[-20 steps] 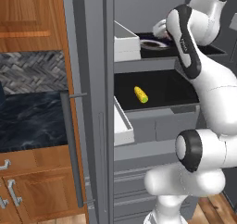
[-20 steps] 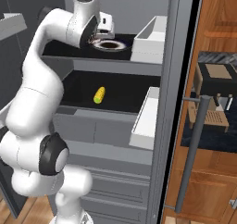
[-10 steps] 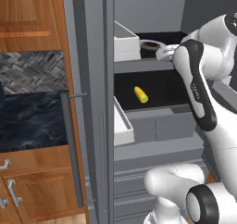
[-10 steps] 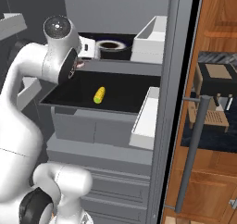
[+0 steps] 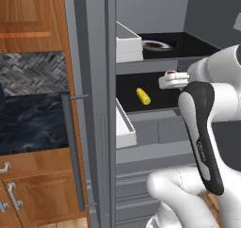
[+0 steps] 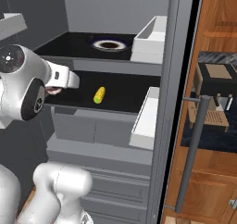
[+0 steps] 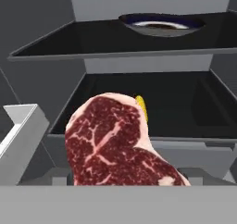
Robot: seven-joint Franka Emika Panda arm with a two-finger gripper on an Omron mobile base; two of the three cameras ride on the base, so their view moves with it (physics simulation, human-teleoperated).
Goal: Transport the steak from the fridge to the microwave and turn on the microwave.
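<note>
The steak, dark red with pale marbling, looms close in the hand view and hides the fingertips. My gripper is shut on it and hangs in front of the fridge's middle shelf, out past that shelf's front edge. From the left base view a pink edge of the steak shows at the hand. The right base view has the steak red under the hand, left of the shelf. The microwave is out of view.
A dark plate sits on the upper shelf. A yellow corn cob lies on the middle shelf. White bins hang on the open fridge door beside its long bar handle. A coffee machine stands right of the fridge.
My arm has pulled back from the plate on the upper shelf and dropped to the middle shelf's height, with the steak in the gripper.
</note>
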